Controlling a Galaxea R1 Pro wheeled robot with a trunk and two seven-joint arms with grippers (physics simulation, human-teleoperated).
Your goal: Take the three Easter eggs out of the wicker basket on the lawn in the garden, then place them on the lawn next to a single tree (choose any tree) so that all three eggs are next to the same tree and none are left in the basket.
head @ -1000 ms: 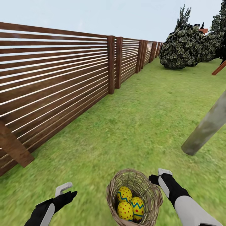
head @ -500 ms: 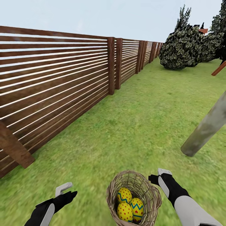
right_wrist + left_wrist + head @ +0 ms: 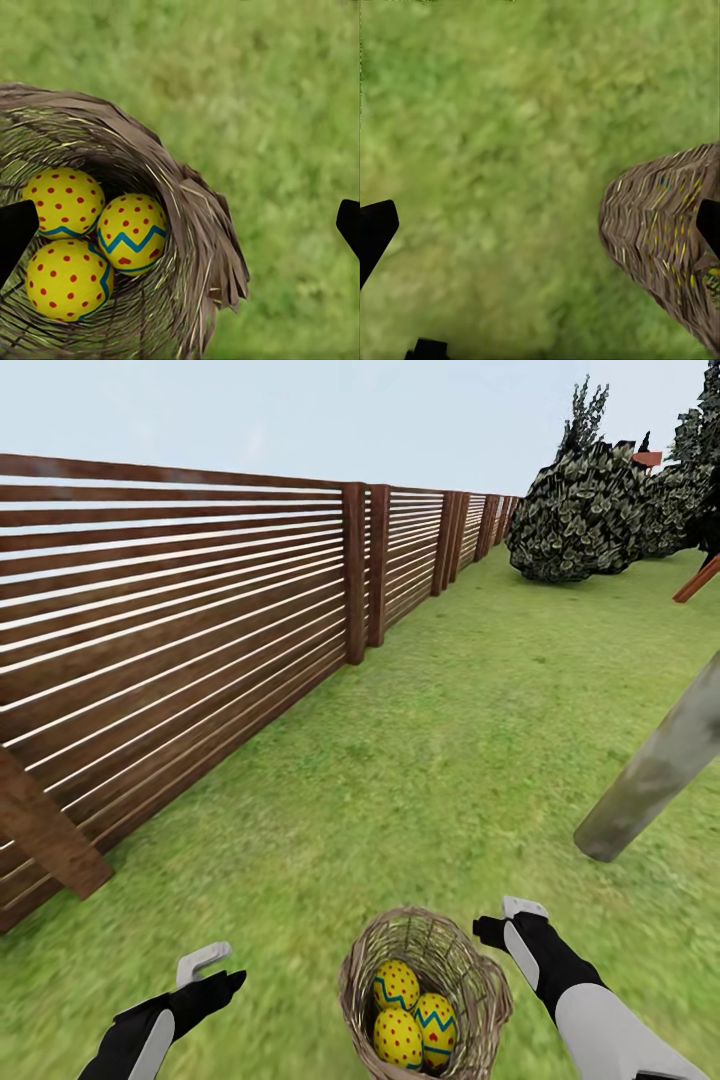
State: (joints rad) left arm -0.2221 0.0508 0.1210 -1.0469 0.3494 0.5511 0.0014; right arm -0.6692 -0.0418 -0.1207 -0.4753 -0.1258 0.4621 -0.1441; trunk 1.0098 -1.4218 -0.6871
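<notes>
Three Easter eggs (image 3: 90, 236) inside wicker basket (image 3: 660, 232), left wrist sees weave, both grippers' fingers spread.

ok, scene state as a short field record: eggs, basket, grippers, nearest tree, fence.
eggs: three Easter eggs, all inside the basket, clustered together
basket: wicker basket on the lawn, between the two arms in the head view
left gripper: left gripper open, empty, over grass beside the basket
right gripper: right gripper open, empty, by the basket's rim
tree: leaning pale trunk ahead to the right, base on the grass
fence: slatted wooden fence along the left
</notes>
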